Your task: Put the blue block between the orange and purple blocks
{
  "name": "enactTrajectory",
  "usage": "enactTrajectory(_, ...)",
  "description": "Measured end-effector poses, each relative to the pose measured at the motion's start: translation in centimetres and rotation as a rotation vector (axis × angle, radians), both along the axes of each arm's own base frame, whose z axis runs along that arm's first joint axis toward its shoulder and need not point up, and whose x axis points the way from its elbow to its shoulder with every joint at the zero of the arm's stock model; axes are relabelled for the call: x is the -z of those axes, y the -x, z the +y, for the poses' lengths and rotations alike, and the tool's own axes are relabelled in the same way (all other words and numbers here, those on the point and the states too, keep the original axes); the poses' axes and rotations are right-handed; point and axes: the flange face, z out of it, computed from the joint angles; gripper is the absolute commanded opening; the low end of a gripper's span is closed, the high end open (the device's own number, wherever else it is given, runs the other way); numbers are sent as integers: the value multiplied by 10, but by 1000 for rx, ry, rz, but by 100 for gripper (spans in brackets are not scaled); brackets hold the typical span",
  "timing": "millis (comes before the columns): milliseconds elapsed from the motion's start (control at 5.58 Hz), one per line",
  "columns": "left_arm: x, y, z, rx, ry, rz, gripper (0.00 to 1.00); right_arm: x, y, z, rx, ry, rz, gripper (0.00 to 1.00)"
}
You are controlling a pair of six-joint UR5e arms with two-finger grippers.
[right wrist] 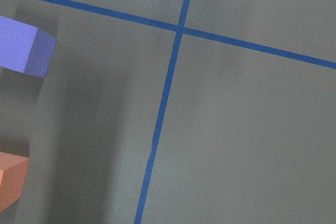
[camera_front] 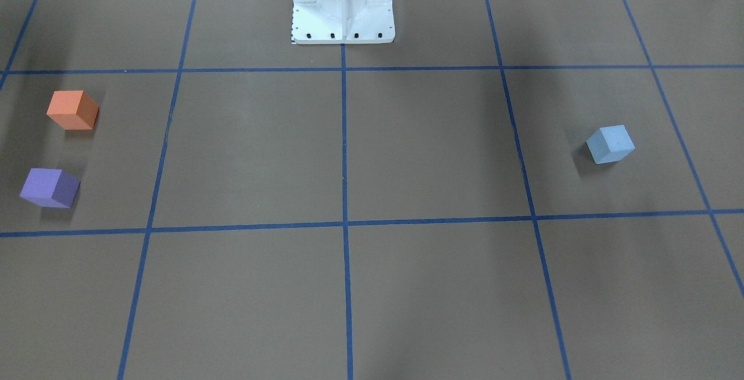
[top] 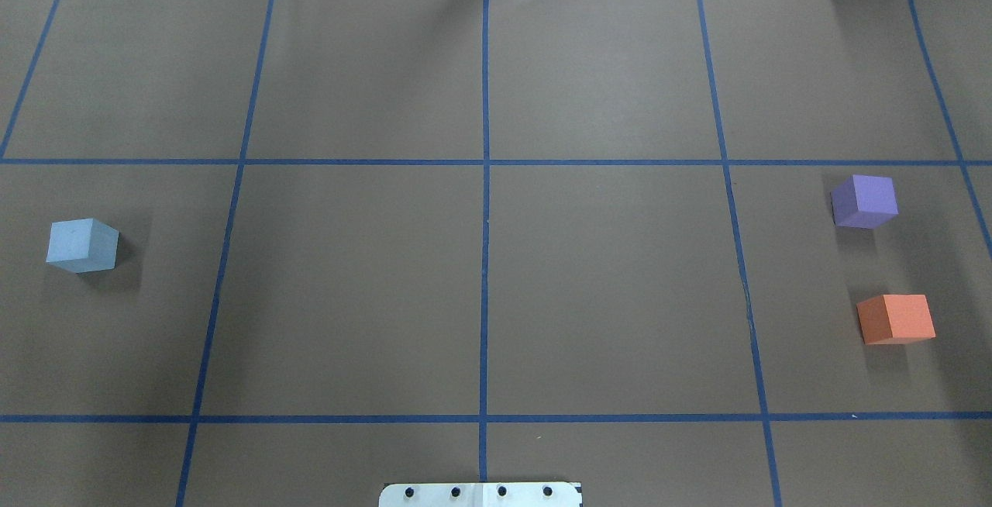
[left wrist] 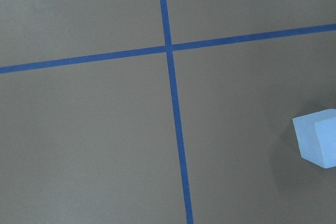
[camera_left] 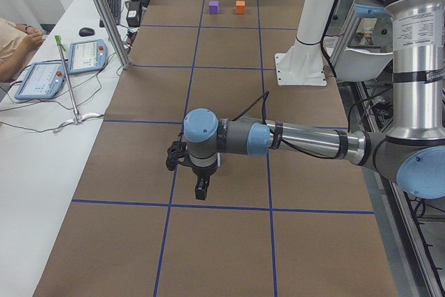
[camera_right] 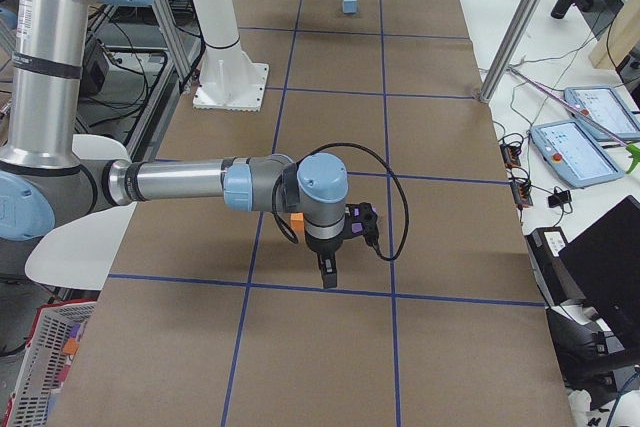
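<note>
The light blue block (camera_front: 610,144) sits alone on the brown table on my left side (top: 82,245); it shows at the right edge of the left wrist view (left wrist: 317,137). The orange block (top: 896,319) and the purple block (top: 864,201) sit on my right side with a gap between them, purple farther from the base. Both show at the left edge of the right wrist view, purple (right wrist: 23,51) and orange (right wrist: 10,182). My left gripper (camera_left: 201,189) hangs above the table near the blue block. My right gripper (camera_right: 328,272) hangs near the orange and purple blocks. I cannot tell whether either is open.
Blue tape lines (top: 485,220) divide the table into squares. The white robot base (camera_front: 343,8) stands at the table's robot-side edge. A side desk with tablets (camera_left: 62,67) and a metal pole (camera_left: 104,12) run along the far edge. An operator's arm (camera_left: 14,46) rests there.
</note>
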Motion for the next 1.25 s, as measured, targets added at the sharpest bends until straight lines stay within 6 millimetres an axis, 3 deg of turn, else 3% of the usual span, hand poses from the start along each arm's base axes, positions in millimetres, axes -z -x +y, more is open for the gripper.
enactTrajectory(717, 15, -2, -6, 0, -53, 4, 100, -2, 0, 2, 2, 3, -1, 100)
enactTrajectory(1075, 35, -3, -20, 1, -232, 8, 100, -4, 0, 4, 2, 6, -3, 100)
enactTrajectory(1255, 32, -4, -27, 1, -340, 15, 100, -6, 1, 7, 2, 10, -3, 100)
